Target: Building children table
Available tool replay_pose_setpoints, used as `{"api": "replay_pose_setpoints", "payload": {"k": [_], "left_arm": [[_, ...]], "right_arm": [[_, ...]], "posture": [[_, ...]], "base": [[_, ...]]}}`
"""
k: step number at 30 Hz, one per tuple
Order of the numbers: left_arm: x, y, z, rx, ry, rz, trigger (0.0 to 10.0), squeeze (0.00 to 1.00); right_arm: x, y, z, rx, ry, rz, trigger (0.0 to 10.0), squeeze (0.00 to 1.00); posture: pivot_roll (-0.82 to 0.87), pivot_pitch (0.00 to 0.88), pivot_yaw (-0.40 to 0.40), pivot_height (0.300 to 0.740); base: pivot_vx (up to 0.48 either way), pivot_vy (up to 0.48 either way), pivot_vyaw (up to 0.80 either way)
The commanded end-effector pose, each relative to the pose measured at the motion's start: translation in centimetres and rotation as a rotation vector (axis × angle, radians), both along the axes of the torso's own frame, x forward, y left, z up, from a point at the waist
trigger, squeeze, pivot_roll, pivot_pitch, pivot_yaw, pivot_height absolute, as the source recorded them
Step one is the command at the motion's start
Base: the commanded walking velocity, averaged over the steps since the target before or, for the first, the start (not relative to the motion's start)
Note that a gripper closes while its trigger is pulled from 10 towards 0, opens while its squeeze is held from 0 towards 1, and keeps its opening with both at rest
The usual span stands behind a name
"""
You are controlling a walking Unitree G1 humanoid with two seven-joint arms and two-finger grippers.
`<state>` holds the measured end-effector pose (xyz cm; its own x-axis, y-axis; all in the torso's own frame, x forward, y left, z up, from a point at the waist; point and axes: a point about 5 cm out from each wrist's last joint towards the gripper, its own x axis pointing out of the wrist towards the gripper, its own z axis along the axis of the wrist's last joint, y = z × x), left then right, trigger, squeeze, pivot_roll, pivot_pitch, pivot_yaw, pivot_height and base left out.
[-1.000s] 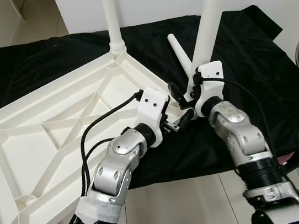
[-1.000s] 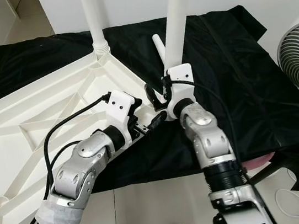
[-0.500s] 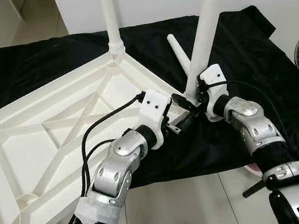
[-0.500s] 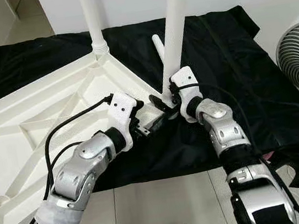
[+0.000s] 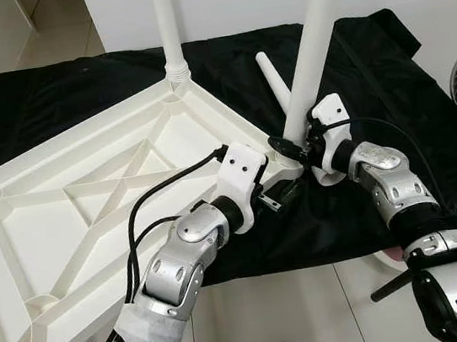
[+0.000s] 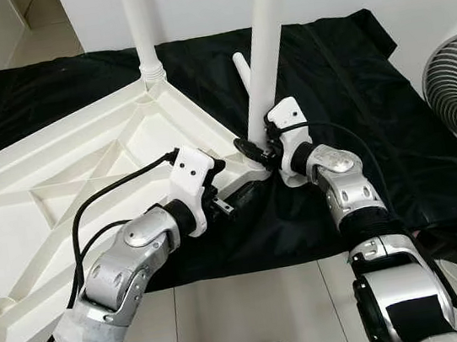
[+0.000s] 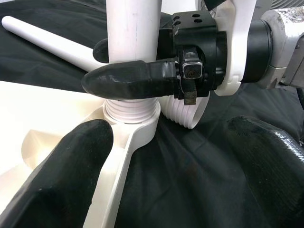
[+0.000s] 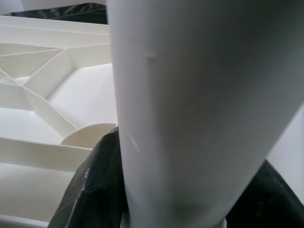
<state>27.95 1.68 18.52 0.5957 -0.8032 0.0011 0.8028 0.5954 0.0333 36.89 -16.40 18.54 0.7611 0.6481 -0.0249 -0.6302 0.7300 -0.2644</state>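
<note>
At the near corner of the upturned white tabletop [image 5: 88, 199], which lies on the black cloth [image 5: 368, 75], your right hand [image 5: 286, 145] is clamped around the base of a leaning white leg [image 5: 312, 36] seated in its socket. Your left hand [image 7: 156, 161] waits unclenched at about 7 o'clock of that socket, touching nothing. Another leg [image 5: 166, 26] stands at the far corner, 12 o'clock, and a loose leg [image 5: 271, 76] lies on the cloth behind.

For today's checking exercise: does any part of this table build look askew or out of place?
Yes. The leg held by the right gripper leans at the near corner socket, while the far leg stands straight. A spare leg lies loose on the black cloth.
</note>
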Motion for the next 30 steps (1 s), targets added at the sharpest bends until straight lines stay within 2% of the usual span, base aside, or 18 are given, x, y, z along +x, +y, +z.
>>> {"api": "replay_pose_setpoints", "payload": {"k": [1, 2, 4, 5, 8, 14, 16, 19, 21, 22, 24, 30], "left_arm": [[-0.7, -0.2, -0.3, 0.018, 0.006, -0.1, 10.0, 0.0], [-0.8, -0.2, -0.3, 0.018, 0.005, -0.1, 10.0, 0.0], [-0.7, -0.2, -0.3, 0.017, 0.004, -0.095, 10.0, 0.0], [-0.6, -0.1, -0.3, 0.013, 0.005, -0.085, 10.0, 0.0], [-0.6, -0.1, -0.3, 0.011, 0.008, -0.079, 10.0, 0.0], [-0.4, 0.0, -0.4, 0.01, 0.011, -0.061, 10.0, 0.0], [-0.1, 0.3, -0.4, 0.008, 0.009, -0.037, 10.0, 0.0], [0.0, 0.5, -0.3, 0.007, 0.008, -0.029, 10.0, 0.0], [0.3, 0.8, -0.3, 0.012, 0.001, -0.011, 10.0, 0.0], [0.3, 0.8, -0.3, 0.012, 0.001, -0.011, 10.0, 0.0], [0.7, 1.3, -0.2, 0.018, -0.003, 0.014, 10.0, 0.0], [1.1, 1.8, 0.0, 0.025, -0.008, 0.027, 10.0, 0.0]], "right_arm": [[-0.1, 0.4, -0.4, -0.022, 0.005, 0.016, 2.2, 0.0], [-0.2, 0.4, -0.5, 0.009, 0.031, -0.013, 10.0, 0.0], [-0.2, 0.3, -0.6, 0.04, 0.047, -0.06, 10.0, 0.0], [-0.3, 0.5, -0.4, 0.098, 0.07, -0.118, 10.0, 0.0], [-0.4, 0.8, -0.1, 0.147, 0.071, -0.166, 10.0, 0.0], [-0.6, 1.3, 0.2, 0.174, 0.053, -0.234, 10.0, 0.0], [-1.2, 2.2, 0.2, 0.247, 0.051, -0.372, 10.0, 0.0], [-1.5, 2.5, 0.2, 0.277, 0.052, -0.427, 10.0, 0.0], [-2.6, 3.6, -0.1, 0.317, 0.064, -0.545, 10.0, 0.0], [-2.6, 3.6, -0.1, 0.317, 0.064, -0.545, 10.0, 0.0], [-4.0, 5.1, 0.1, 0.348, 0.06, -0.621, 10.0, 0.0], [-4.6, 6.0, 0.6, 0.37, 0.057, -0.601, 10.0, 0.0]], "posture": [[-0.13, 0.08, 0.016, 0.74], [-0.13, 0.084, 0.016, 0.74], [-0.13, 0.091, 0.015, 0.74], [-0.13, 0.095, 0.015, 0.74], [-0.13, 0.099, 0.015, 0.74], [-0.13, 0.103, 0.019, 0.74], [-0.13, 0.106, 0.019, 0.74], [-0.13, 0.106, 0.019, 0.74], [-0.13, 0.108, 0.019, 0.74], [-0.13, 0.108, 0.019, 0.74], [-0.12, 0.11, 0.028, 0.74], [-0.12, 0.111, 0.033, 0.74]], "base": [[0.0, 0.0, 0.0], [0.0, 0.0, 0.0], [0.0, 0.0, 0.0], [0.0, 0.0, 0.0], [0.0, 0.0, 0.0], [0.0, 0.0, 0.0], [0.0, 0.0, 0.0], [0.0, 0.0, 0.0], [0.0, 0.0, 0.0], [0.0, 0.0, 0.0], [0.0, 0.0, 0.0], [0.0, 0.0, 0.0]]}}
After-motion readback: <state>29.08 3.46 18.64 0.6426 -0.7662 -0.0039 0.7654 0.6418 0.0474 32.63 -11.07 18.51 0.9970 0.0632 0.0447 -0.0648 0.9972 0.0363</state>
